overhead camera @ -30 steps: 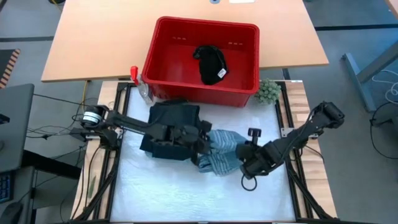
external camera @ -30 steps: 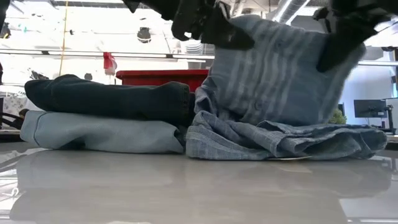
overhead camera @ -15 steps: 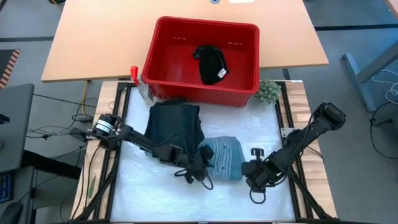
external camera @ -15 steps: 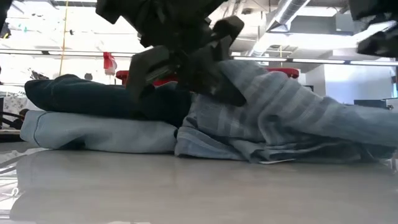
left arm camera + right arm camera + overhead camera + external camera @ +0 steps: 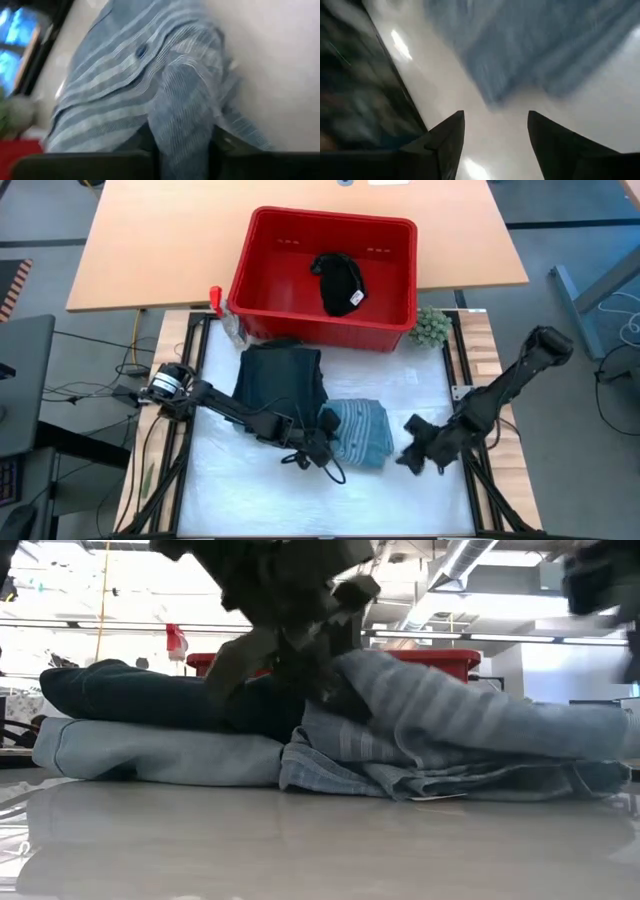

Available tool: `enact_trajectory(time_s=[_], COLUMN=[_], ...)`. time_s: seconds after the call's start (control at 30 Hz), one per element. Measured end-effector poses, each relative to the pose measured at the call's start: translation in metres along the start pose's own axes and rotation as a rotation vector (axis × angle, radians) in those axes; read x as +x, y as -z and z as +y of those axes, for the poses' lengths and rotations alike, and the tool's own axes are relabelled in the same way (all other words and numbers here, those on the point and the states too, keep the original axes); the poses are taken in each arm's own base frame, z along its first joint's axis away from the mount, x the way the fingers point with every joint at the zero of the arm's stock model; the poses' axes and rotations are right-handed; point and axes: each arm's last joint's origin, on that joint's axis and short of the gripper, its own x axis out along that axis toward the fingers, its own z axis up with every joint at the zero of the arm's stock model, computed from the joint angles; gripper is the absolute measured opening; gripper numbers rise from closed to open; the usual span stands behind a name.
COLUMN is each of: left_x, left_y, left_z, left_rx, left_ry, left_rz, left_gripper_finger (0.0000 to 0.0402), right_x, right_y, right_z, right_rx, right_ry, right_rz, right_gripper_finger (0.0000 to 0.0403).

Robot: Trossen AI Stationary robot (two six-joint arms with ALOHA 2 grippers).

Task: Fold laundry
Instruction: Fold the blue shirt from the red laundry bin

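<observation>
**Striped fold laid down; release under way**

Found the grey-blue striped garment (image 5: 358,435) folded into a compact packet on the worktop (image 5: 260,495), in front of the red basket (image 5: 262,280) and below its right half. Noted the dark navy garment (image 5: 282,375) closer to the basket, below its left half, stacked on a light blue one (image 5: 150,752). Judged this to be a finished pile, with the striped packet set beside it to join it. Recorded one black garment (image 5: 340,280) inside the basket, not yet dealt with.

Located the left pincer (image 5: 308,452) farther from the basket than the navy stack, at the striped packet's edge. Observed it set narrow, with a ridge of striped cloth between its fingers (image 5: 90,167). Judged this a holding-down of the fold while the other arm clears; could not tell how firm the pinch is.

Located the right pincer (image 5: 415,455) just to the right of the striped packet, clear of the cloth, spread wide and holding nothing.

Compared with a second ago: then lifted and draped between both pincers, now flat and tighter. Compared with half a second ago: right pincer drawn off the packet's edge.
</observation>
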Motion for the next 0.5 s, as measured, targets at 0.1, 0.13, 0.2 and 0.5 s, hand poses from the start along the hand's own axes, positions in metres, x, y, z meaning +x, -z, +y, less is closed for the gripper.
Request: enact_trajectory(time_s=[0.1, 0.13, 0.2, 0.5], left_x=[-0.007, -0.011, -0.017, -0.072], left_y=[-0.009, -0.013, -0.019, -0.020], left_z=[0.004, 0.006, 0.011, 0.044], left_rx=[-0.038, -0.065, -0.127, -0.386], left_ry=[-0.061, -0.069, -0.022, 0.198], left_rz=[0.113, 0.142, 0.160, 0.210], left_gripper_finger=[0.0127, 0.0144, 0.0178, 0.0258], right_x=[0.010, 0.013, 0.018, 0.026], right_y=[-0.001, -0.001, -0.001, -0.002], right_z=[-0.018, -0.022, -0.027, -0.036], right_rx=[0.242, 0.304, 0.360, 0.397], right_ry=[-0.190, -0.252, -0.339, -0.287], right_rz=[-0.185, -0.232, -0.283, -0.362], right_gripper_finger=[0.0244, 0.0244, 0.0245, 0.0245])
